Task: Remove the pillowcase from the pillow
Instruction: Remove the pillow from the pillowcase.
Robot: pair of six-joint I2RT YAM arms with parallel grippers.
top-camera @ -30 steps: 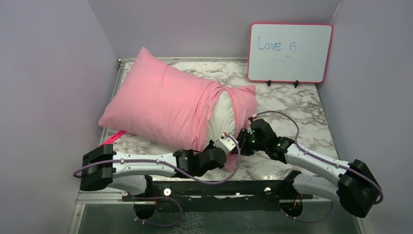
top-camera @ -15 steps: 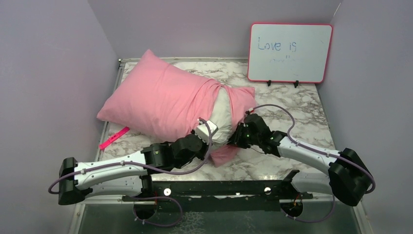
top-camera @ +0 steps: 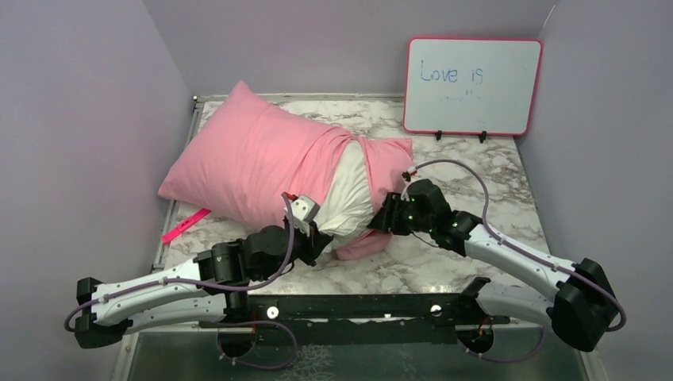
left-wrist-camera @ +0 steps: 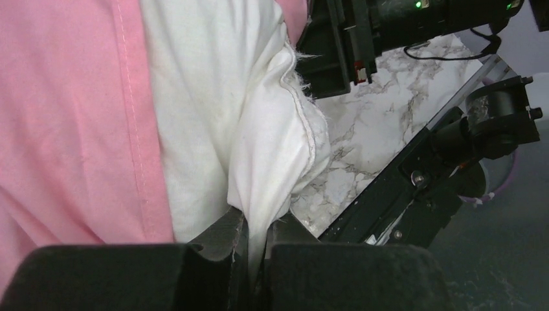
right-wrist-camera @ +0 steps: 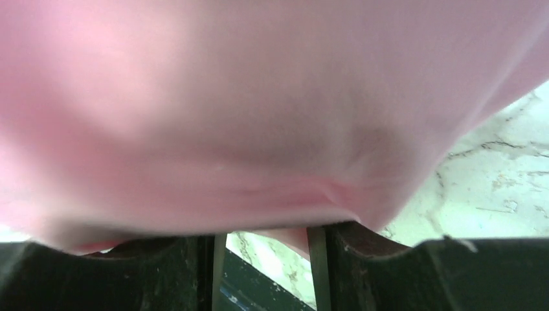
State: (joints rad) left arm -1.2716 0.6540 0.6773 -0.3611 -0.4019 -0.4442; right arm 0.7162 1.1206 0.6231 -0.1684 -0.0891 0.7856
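A thin, flat pink strip (top-camera: 186, 224) lies at the left edge of the marble-veined table (top-camera: 484, 178). Beside it the pillowcase (top-camera: 246, 163), smooth matte pink cloth with a stitched hem, covers the plump left part of the pillow and fills the table's far left corner; its open end is bunched into folds around the pillow's middle. The left gripper (left-wrist-camera: 254, 241) has its black fingers pressed together on a pinched fold of the pillow (top-camera: 349, 194), whose bare right end is off-white, slightly wrinkled cloth with a frayed seam. Loose pink flaps trail past that end toward the table's centre. The right gripper (right-wrist-camera: 265, 245) sits under one flap, its jaws apart with marble showing between them and soft pink cloth draped over the tips. A pink-framed whiteboard (top-camera: 474, 86) stands upright at the far right corner.
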